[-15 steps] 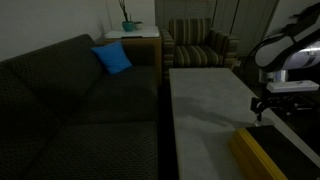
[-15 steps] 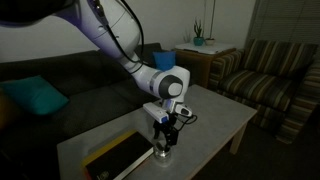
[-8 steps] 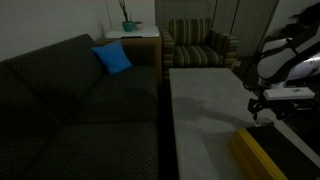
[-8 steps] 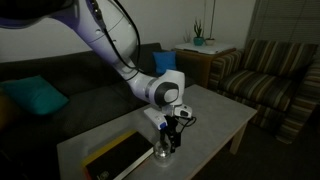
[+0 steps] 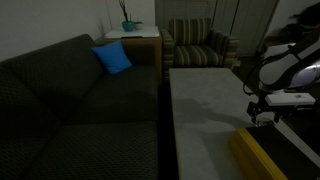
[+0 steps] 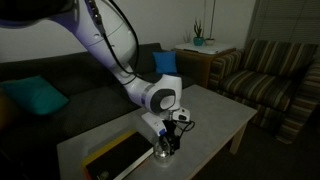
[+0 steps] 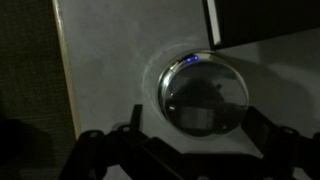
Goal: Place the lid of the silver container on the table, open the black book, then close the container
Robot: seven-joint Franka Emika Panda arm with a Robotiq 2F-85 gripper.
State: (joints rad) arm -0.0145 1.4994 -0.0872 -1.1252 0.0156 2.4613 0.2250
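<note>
1. One silver container (image 6: 166, 151) stands on the tabletop (image 6: 215, 115), low and centre in an exterior view. In the wrist view it fills the middle of the frame.
2. Lid (image 7: 205, 92): as far as the wrist view shows, it sits on the container, and its shiny top reflects the surroundings.
3. Black book (image 7: 265, 20): closed, flat on the tabletop, cover up. In the wrist view it takes the upper right corner, just beside the container. Its yellow side shows at the lower right in an exterior view (image 5: 255, 155).
4. Hand (image 7: 193, 140): fingers spread fully apart, holding nothing. It hangs directly over the container, with one dark finger at each lower side of the wrist view. Contact with the container cannot be determined.
5. Arm: enters from the upper left in an exterior view (image 6: 110, 50) and from the right edge in an exterior view (image 5: 285, 65).
6. Surroundings: a dark sofa (image 5: 80, 100) with a blue cushion (image 5: 112, 58) runs along the tabletop, and a striped armchair (image 5: 198, 45) stands beyond its far end.
</note>
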